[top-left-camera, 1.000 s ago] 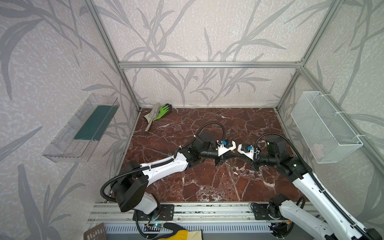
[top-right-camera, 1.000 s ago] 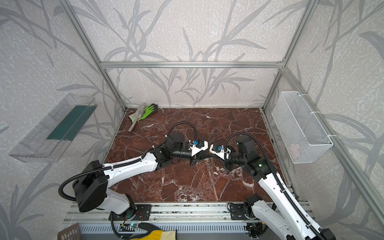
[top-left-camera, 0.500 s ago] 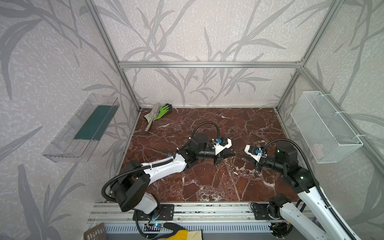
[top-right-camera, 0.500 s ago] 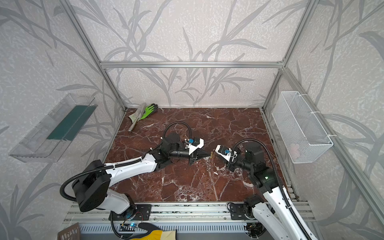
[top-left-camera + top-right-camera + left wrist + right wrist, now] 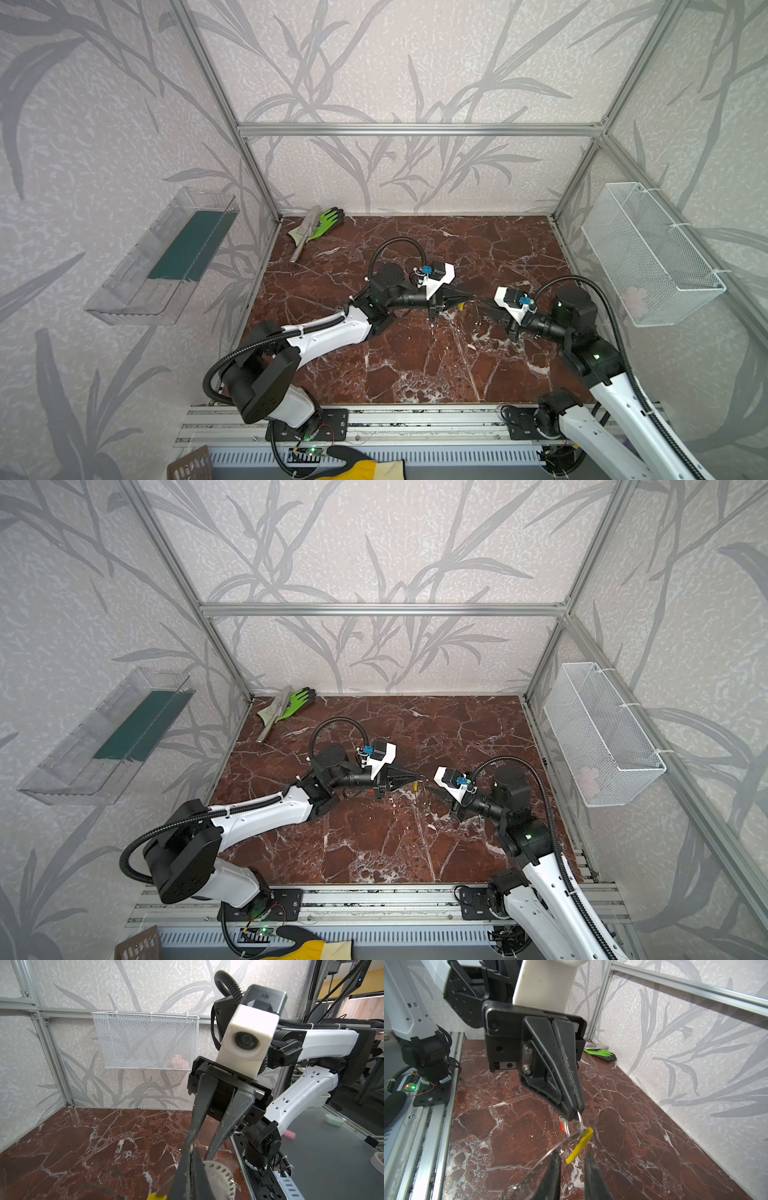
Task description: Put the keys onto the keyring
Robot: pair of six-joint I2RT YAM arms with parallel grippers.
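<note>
Keyring of thin grey wire (image 5: 581,1130), a wide hoop joined to a small silver loop with a flat yellow tab (image 5: 580,1145) at the joint, hangs clear of the red-brown, white-veined marble table (image 5: 415,365). The left gripper (image 5: 576,1111) has its black fingers pressed together on the small loop, so the whole keyring dangles from its tips. The right gripper (image 5: 572,1157) faces it tip to tip. Its two black fingers stand a little apart with nothing clamped between them, and the tab's free end hangs just before that gap. The hoop's wire crosses the tip of one right finger; whether it touches there I cannot tell.

In both top views the two grippers meet a little right of the frame's centre, and the keyring shows only as a yellow speck between their tips.

A small silver key with a red-orange head cover (image 5: 562,1128) lies flat on the marble close by the left gripper's fingers, apart from the keyring.

At the table's upper left corner in both top views lies a green-and-black work glove (image 5: 330,218) with a grey metal hand tool (image 5: 301,245) against it. A white wire-mesh basket (image 5: 648,257) hangs on the wall at the right of the frame, and a clear plastic tray with a dark green floor (image 5: 166,266) on the wall at the left
</note>
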